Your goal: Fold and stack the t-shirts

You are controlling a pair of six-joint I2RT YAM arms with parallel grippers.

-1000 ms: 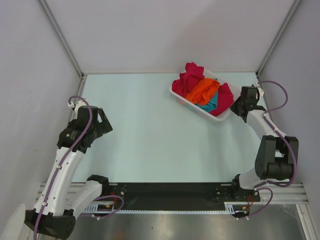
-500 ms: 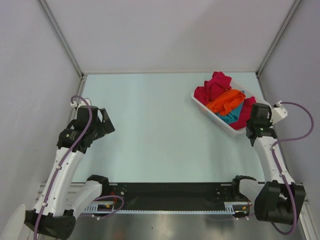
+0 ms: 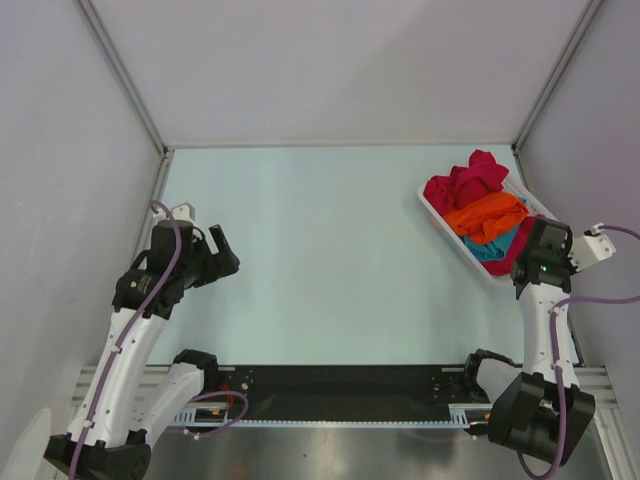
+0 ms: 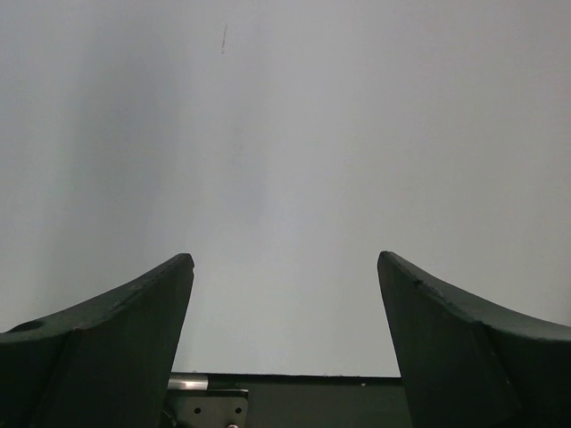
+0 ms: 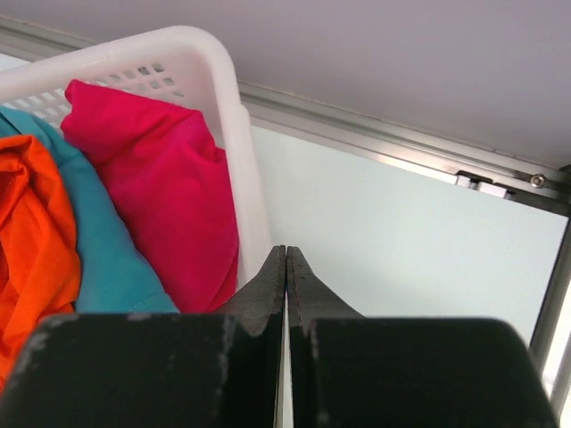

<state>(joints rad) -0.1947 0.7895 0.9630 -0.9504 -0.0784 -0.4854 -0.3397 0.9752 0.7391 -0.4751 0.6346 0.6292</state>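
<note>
the crimson t-shirt (image 3: pixel 465 185), the orange t-shirt (image 3: pixel 487 213) and the teal t-shirt (image 3: pixel 497 243) are lying crumpled together in the white basket (image 5: pixel 236 152), which is sitting askew by the far right corner of the table (image 3: pixel 320 230). orange is resting on top in the middle, with teal showing beneath it. the right gripper (image 5: pixel 285 259) is at the basket's near right wall, fingers closed on the rim, pulling the basket along. the left gripper (image 4: pixel 284 260) is hovering near the table's left edge, jaws spread wide, holding nothing.
</note>
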